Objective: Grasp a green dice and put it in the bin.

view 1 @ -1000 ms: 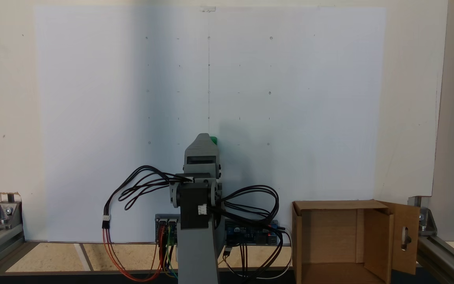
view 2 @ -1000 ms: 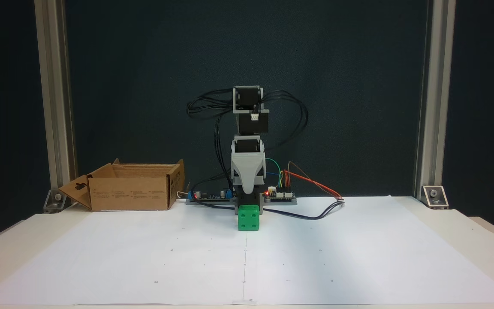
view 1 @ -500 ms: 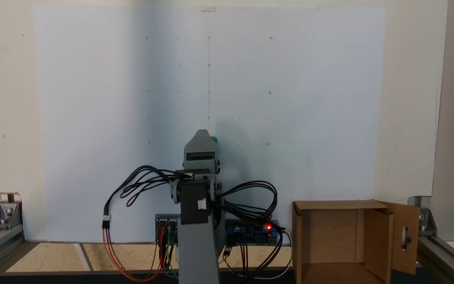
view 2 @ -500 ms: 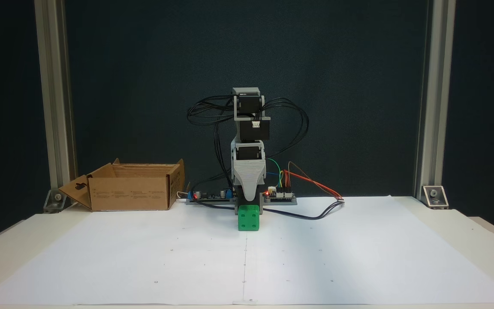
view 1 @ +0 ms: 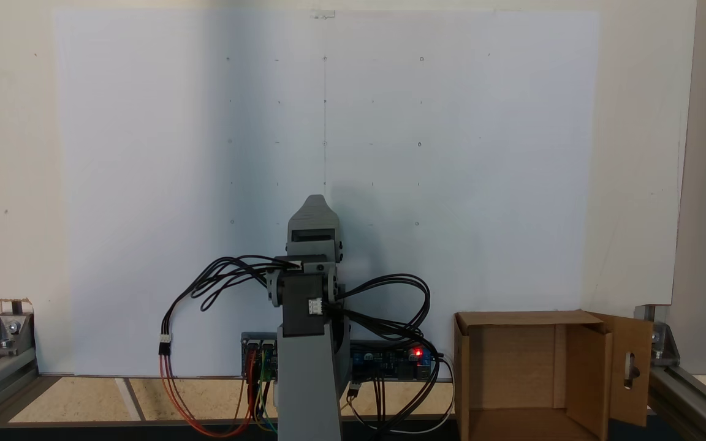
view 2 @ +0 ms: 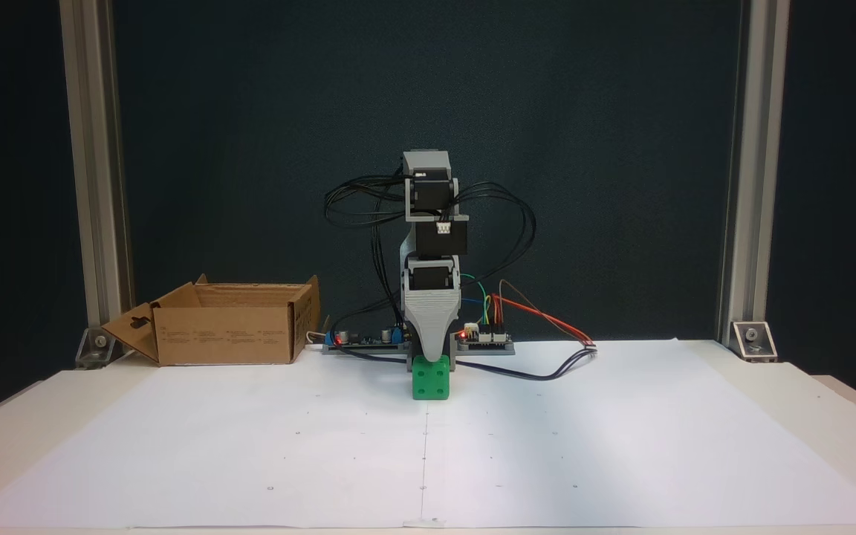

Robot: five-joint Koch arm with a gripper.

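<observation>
Koch arm centered, bent forward and pointing down, gripper [view 2: 431, 355] tip right on top of the green dice [view 2: 430, 378] in a fixed view; only one grey wedge-shaped jaw face shows, other jaw is behind it, so cannot tell if it is open or clamped. Dice sits on the white paper sheet [view 2: 584, 438] directly under the gripper tip, touching or nearly touching, front face shows dimpled pips. In a fixed view from behind the arm the gripper [view 1: 315, 199] covers the dice completely, nothing green visible there. Cardboard box bin [view 2: 227, 334] stands well apart from the gripper, off to the left in a fixed view, flaps open, keyhole-cutout flap sticking out on its left; in a fixed view the same bin [view 1: 512, 367] is lower right of the gripper, open top facing camera, keyhole flap on its right side. Controller boards [view 2: 484, 339] with red LEDs just behind the gripper at the arm base, black and coloured cables [view 2: 547, 368] looping around the arm
</observation>
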